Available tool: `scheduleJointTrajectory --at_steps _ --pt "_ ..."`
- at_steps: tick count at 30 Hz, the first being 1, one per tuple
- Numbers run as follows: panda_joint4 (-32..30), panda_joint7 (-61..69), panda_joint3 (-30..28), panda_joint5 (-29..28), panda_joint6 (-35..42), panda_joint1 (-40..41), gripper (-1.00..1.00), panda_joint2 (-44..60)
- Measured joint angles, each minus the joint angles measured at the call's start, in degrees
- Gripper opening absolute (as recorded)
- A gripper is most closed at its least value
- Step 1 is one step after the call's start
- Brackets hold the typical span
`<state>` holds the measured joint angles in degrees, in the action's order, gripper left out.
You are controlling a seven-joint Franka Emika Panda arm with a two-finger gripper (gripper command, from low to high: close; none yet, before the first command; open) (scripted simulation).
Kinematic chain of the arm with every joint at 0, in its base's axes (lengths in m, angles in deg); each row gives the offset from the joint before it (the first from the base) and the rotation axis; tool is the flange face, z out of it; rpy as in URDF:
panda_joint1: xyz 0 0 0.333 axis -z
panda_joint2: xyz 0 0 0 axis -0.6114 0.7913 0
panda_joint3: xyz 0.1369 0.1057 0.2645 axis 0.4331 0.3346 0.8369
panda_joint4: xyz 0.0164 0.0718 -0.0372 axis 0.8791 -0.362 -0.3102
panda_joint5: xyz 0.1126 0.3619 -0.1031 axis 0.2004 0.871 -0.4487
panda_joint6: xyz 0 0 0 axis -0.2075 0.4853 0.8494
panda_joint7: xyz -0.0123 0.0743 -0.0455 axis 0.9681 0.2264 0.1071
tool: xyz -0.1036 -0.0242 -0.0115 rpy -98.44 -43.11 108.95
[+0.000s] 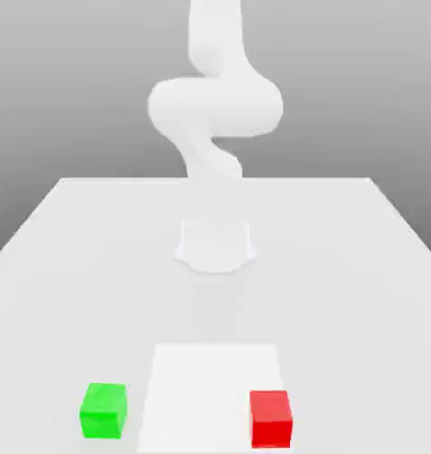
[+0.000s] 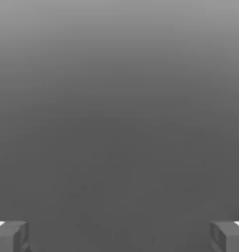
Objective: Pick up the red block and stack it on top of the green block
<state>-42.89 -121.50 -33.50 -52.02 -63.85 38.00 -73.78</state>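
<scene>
A grey backdrop stands behind the white counter (image 1: 68,266). The arm (image 1: 215,106) rises at the far side. The green block (image 1: 104,410) and red block (image 1: 271,418) lie well apart near the front edge. The gripper (image 2: 119,236) has its fingers wide apart, holding nothing.

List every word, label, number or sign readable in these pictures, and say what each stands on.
None: no text, label, number or sign appears anywhere.
Red block: plain faces.
Green block: plain faces.
Table: plain white, with a paler unmarked square between the blocks.
Arm: plain white, no brand mark.
End effector: grey fingertips, unmarked.
</scene>
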Motion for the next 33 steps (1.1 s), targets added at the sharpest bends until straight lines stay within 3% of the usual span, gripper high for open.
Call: scheduleJointTrajectory --at_steps 17,29,30,33 --pt "-6.5 -6.6 5.1 -3.4 -13.6 0.1 0.00 35.7" --pt "-8.2 -9.8 4.3 -5.0 -26.9 -2.7 0.00 60.5" --pt "-8.0 -10.1 3.9 -5.4 -28.3 -3.0 -1.00 62.1" --pt "-8.0 -10.1 3.9 -5.4 -28.3 -3.0 -1.00 62.1"
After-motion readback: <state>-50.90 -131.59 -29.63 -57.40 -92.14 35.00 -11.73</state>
